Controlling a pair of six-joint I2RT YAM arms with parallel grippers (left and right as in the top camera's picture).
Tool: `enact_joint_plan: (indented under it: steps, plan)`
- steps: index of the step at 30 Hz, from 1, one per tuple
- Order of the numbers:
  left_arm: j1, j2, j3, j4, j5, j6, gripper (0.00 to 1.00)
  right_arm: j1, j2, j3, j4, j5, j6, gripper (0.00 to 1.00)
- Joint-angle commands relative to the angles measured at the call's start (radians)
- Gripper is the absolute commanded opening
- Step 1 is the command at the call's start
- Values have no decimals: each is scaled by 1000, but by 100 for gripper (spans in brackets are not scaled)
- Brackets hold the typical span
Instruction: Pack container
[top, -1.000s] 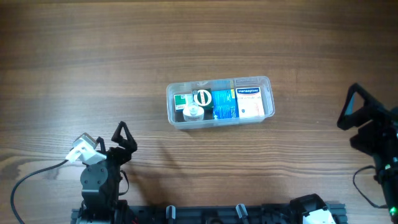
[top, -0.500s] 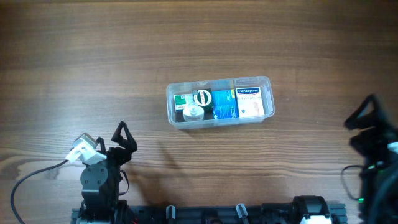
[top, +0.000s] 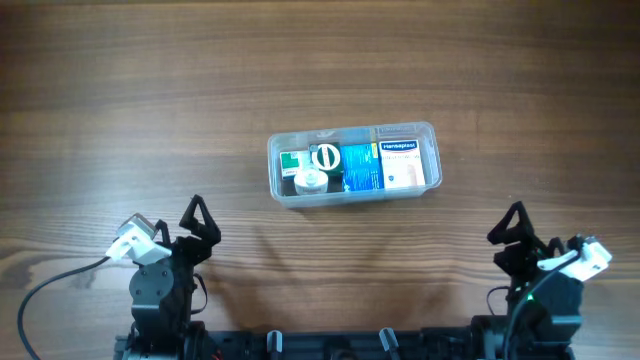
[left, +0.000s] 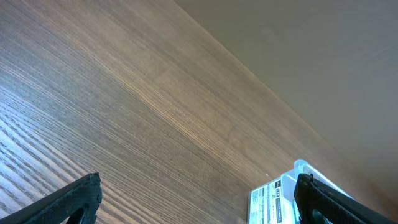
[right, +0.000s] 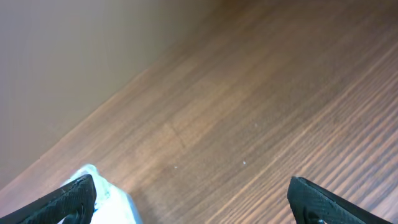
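The container (top: 352, 162) is lying mid-desk (top: 120, 80), its long axis running left to right, right end angling slightly toward the far side, while the left pincer (top: 200, 222) and right pincer (top: 517, 232) are sitting wide open and empty near the front edge.

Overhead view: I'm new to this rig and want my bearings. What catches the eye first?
A clear container sits mid-table, packed with small boxes and a white bottle. Along the near edge of the wooden table, the left gripper and right gripper both stand open, holding nothing, well apart from it.
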Motion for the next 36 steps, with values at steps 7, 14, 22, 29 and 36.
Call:
enact_joint_plan:
  steps: [7,14,22,29,36]
  plan:
    - [8,-11,-2,1,5,-10,100,-10,-21,-146,45,-7,28,100]
    - [8,-11,-2,2,5,-10,100,-10,-21,-190,41,-36,100,100]
    - [8,-11,-2,2,5,-10,100,-10,-21,-190,41,-36,100,100]
    - [8,-11,-2,2,5,-10,100,-10,-21,-190,41,-36,100,100]
    - [8,-11,-2,1,5,-10,100,-10,-21,-190,41,-36,100,100]
